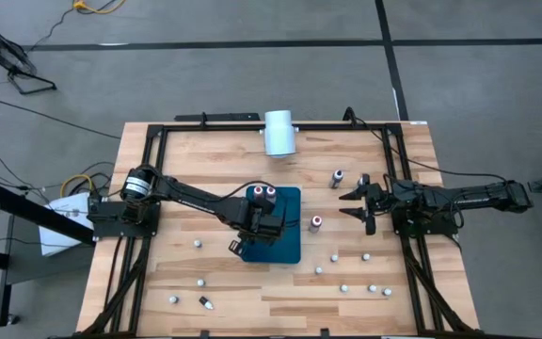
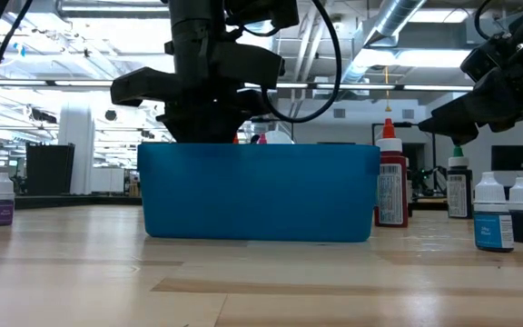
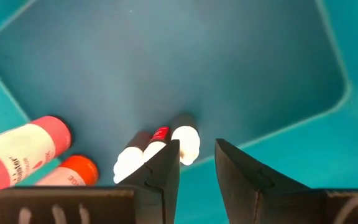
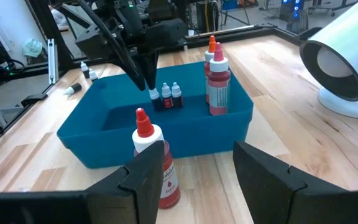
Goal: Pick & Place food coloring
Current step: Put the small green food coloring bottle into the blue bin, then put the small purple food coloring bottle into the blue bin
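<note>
Blue bin point(image 1: 285, 247) at the middle of the desk point(image 1: 215, 155): the left gripper point(image 3: 197, 163) hangs inside it, its jaws slightly parted and empty, just above three small food coloring bottles point(image 4: 170, 96) standing on the bin floor, with two taller red bottles point(image 4: 217, 84) at the bin's far wall. The right gripper point(image 4: 197, 177) waits beside the bin, jaws open and empty, a red-capped bottle point(image 4: 155, 158) standing between them and the bin; more small bottles point(image 1: 365, 282) lie scattered on the desk around the bin.
</note>
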You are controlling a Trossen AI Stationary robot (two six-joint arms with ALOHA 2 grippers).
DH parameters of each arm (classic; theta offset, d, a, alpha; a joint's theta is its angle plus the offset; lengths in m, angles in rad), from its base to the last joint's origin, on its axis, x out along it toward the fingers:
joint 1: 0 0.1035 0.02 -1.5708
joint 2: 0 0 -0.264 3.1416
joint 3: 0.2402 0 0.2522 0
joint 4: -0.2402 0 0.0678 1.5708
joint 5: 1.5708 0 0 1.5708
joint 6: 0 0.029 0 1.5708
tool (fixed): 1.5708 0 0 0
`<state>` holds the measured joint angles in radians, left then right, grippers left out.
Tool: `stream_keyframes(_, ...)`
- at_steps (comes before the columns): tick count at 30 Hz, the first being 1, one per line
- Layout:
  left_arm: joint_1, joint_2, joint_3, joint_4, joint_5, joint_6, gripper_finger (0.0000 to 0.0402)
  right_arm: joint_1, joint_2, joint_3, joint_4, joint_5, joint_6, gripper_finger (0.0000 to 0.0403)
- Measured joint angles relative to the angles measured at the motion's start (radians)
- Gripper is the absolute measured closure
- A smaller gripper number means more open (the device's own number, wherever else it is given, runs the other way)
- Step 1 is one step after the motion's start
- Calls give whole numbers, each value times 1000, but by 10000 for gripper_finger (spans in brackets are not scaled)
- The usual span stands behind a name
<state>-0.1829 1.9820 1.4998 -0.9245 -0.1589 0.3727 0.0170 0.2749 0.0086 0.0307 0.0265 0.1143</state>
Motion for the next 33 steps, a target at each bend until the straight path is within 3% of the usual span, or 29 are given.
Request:
stream_keyframes(20,-28,-1,43,17,-41,87,308,0,0,0,0,0,0,219)
stream_keyframes(33,-109,-168,-23,-79,-38,87,308,0,0,0,0,0,0,219)
